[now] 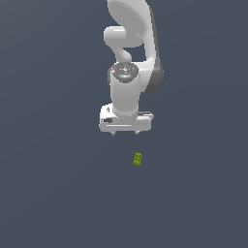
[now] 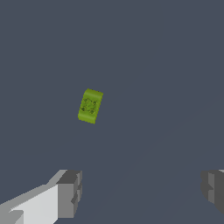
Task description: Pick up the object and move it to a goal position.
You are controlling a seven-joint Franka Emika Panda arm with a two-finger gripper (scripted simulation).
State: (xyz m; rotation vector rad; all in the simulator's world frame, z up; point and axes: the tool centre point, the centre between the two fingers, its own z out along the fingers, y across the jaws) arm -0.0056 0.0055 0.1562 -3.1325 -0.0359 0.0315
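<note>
Step in hand: approach, pre-grasp. Gripper (image 1: 125,131) hangs above the floor (image 1: 48,193), nothing held. Wrist view shows the fingers (image 2: 70,192) spread wide with bare floor between them, so the jaws stand open and empty.

Block (image 1: 138,159) lies on the floor, apart from the gripper, ahead of it and off the finger line rather than between the pads. In the exterior view it sits below the hand and slightly toward that view's right. In the wrist view the block (image 2: 90,106) is well clear of both fingers, tilted a little against the jaw axis.

Next move, my read: shift the hand over the block until it centres between the fingers, maybe a small wrist yaw to square the pads to its long sides, then descend and close. The block is tiny against the hand, so centring matters; an off-centre close could nudge it away.

Room: open floor all around, no edges or obstacles in view. No goal marker visible in either picture.
</note>
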